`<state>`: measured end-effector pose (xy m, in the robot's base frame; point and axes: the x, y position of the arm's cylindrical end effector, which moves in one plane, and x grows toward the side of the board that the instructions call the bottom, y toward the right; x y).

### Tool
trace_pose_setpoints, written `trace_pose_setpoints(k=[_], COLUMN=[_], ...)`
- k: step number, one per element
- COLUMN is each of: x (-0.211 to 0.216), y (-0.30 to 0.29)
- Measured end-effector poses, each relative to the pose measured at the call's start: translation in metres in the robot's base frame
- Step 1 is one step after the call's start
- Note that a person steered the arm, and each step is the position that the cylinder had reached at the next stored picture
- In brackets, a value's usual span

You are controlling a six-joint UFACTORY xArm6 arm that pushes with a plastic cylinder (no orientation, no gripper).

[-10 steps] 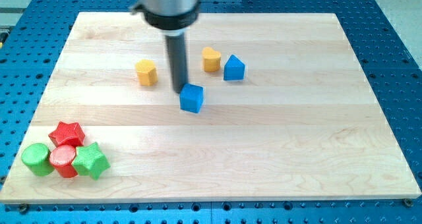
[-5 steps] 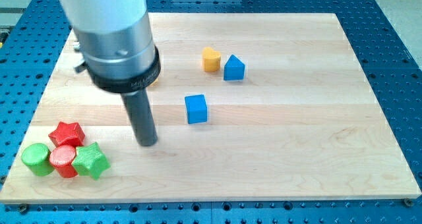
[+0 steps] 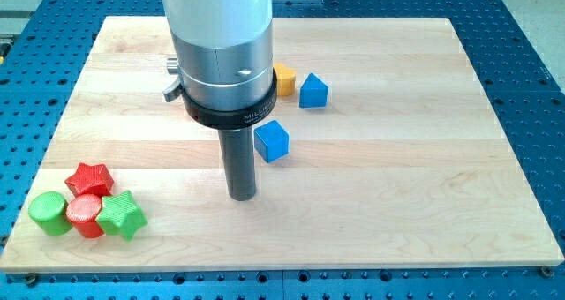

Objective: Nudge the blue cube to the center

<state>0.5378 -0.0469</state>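
Observation:
The blue cube (image 3: 272, 141) lies near the middle of the wooden board (image 3: 397, 185), slightly turned. My tip (image 3: 241, 195) rests on the board below and a little to the left of the cube, not touching it. The rod and the arm's wide grey body rise above it and hide the board's upper-left middle.
A blue pointed block (image 3: 313, 92) and a yellow block (image 3: 283, 78), partly hidden by the arm, lie above the cube. At the bottom left sit a red star (image 3: 90, 177), a red cylinder (image 3: 85, 214), a green cylinder (image 3: 49, 213) and a green star (image 3: 121, 216).
My tip swung from just above-left of the cube down to the left, then right to below the cube. The cube shifted a little down and right and turned. The arm now hides the left yellow block.

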Motion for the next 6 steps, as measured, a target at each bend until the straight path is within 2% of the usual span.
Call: trace_pose_setpoints(k=[4, 5, 6], x=[0.002, -0.056, -0.08], y=[-0.01, 0.054, 0.082])
